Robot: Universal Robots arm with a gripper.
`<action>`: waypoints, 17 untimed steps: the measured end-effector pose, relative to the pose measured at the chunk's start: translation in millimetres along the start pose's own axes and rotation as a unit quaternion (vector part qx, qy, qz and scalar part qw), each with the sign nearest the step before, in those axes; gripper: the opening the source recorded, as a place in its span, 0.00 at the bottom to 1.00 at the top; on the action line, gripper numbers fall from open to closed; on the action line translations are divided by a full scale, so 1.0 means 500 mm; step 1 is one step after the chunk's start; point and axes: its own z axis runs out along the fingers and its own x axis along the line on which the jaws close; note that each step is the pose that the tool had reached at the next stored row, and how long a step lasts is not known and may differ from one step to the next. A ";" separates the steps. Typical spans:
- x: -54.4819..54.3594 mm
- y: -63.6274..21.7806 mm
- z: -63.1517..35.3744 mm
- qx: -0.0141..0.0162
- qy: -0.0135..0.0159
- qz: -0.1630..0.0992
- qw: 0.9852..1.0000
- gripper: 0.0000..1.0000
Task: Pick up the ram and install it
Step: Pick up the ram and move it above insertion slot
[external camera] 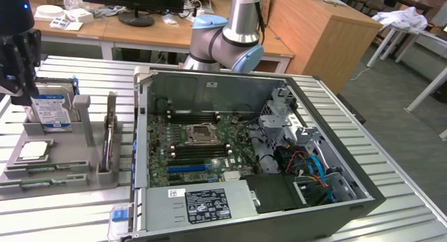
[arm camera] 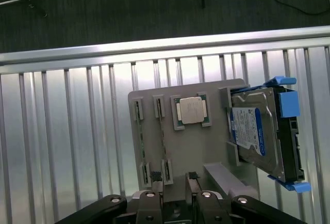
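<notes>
Two fingers [arm camera: 195,187] of the gripper [arm camera: 175,184] are being held apart above a grey holder tray [external camera: 84,182] [arm camera: 206,146]; bare tray is being shown in the gap between them, and nothing is being gripped. The ram [external camera: 38,169] [arm camera: 163,141], a thin green stick, is being held on edge by a long slot of that tray, just beside the square silver processor chip [external camera: 35,150] [arm camera: 191,111], and it is not being touched by the fingers. A second slot [arm camera: 142,141] of the same kind is being shown alongside it, on the side away from the chip. At the tray's other end, beyond the chip, a hard drive [external camera: 52,112] [arm camera: 255,131] with a blue-white label is being propped in blue brackets. The tray is being carried by a slatted metal worktop [external camera: 63,221] [arm camera: 62,131], close to its edge at the exterior view's left. An open computer case [external camera: 363,200] is being carried in the middle of the worktop, just beside the tray. Inside it a motherboard [external camera: 181,163] is being shown, its socket [external camera: 199,132] being flanked by black memory slots [external camera: 192,116]. The arm [external camera: 231,32] is being supported at the worktop's far edge, behind the case.
</notes>
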 end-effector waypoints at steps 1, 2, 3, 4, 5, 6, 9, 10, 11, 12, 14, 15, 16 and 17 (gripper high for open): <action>0.000 0.000 0.001 0.000 0.000 0.000 1.000 0.31; 0.000 0.000 0.002 0.000 0.000 0.000 1.000 0.31; 0.000 0.000 0.005 0.000 0.000 0.000 1.000 0.31; 0.000 0.000 0.008 0.000 0.000 0.000 1.000 0.31; 0.000 0.000 0.012 0.000 0.000 0.000 1.000 0.31; 0.000 0.000 0.015 0.000 0.000 0.000 1.000 0.31; 0.001 0.000 0.026 0.000 0.000 0.000 1.000 0.31; 0.001 0.000 0.030 0.000 0.000 0.000 1.000 0.31; 0.001 -0.001 0.033 0.000 0.000 -0.001 1.000 0.31; 0.001 -0.001 0.037 0.000 0.000 -0.001 1.000 0.31; 0.001 -0.001 0.044 0.000 0.000 -0.001 1.000 0.31; 0.001 -0.001 0.048 0.000 0.000 -0.001 1.000 0.31; 0.001 -0.001 0.052 0.000 0.000 -0.002 1.000 0.31; 0.001 -0.001 0.055 0.000 0.000 -0.002 1.000 0.31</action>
